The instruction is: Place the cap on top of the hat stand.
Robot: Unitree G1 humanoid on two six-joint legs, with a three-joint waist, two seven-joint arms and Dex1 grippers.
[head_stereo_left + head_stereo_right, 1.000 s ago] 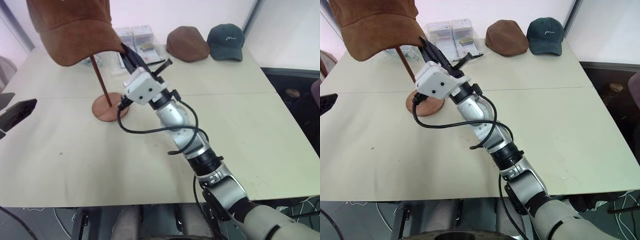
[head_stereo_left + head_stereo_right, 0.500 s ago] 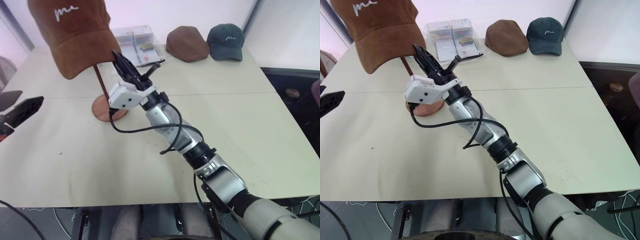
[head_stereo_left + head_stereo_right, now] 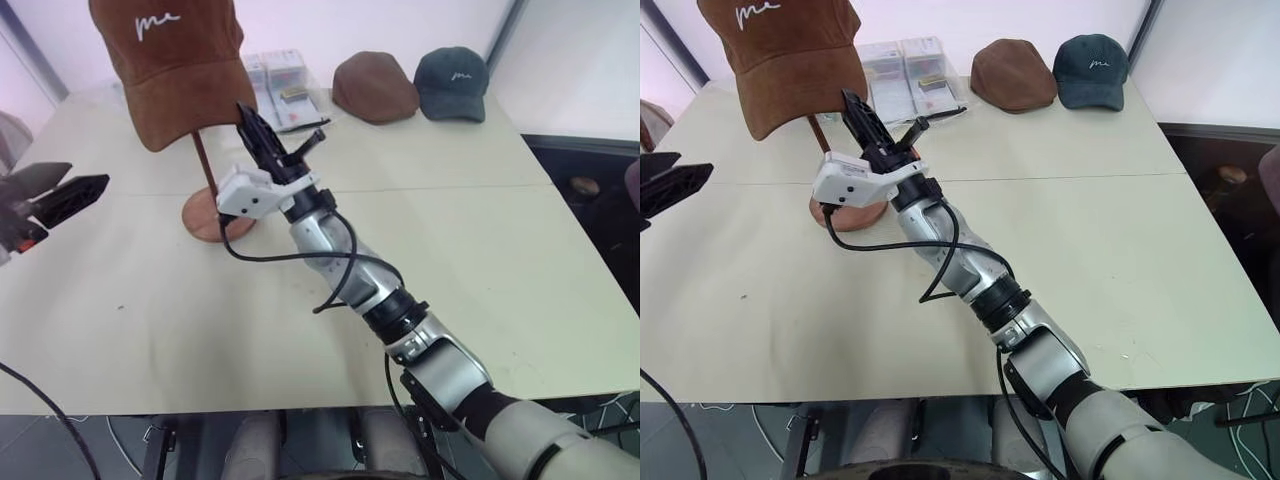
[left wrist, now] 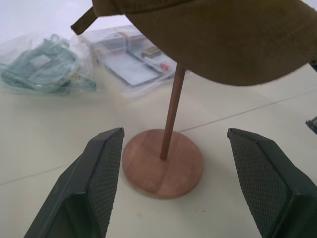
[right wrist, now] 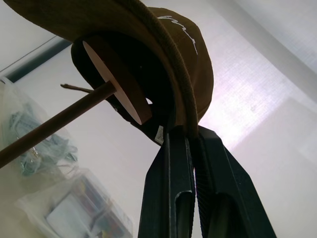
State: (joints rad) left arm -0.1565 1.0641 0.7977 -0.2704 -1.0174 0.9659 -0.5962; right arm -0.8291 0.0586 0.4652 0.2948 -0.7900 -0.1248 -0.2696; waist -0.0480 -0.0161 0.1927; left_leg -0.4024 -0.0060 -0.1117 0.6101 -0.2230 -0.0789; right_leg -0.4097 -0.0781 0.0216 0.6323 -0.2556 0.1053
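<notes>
My right gripper [image 5: 185, 144] stays clamped on the rim of the brown suede cap [image 3: 180, 62], which has swung round so its white script now faces me and has settled over the hat stand [image 3: 208, 180], far left. My left gripper [image 4: 173, 173] waits with fingers apart. I judge release next.

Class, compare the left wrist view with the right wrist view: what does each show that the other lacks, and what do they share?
Left wrist only: the hat stand base disc on the table, framed by the open left gripper. Right wrist only: the stand's top disc inside the cap, white script, and the right gripper shut on the cap's edge. Both: the cap, the rod, the plastic packets.
</notes>
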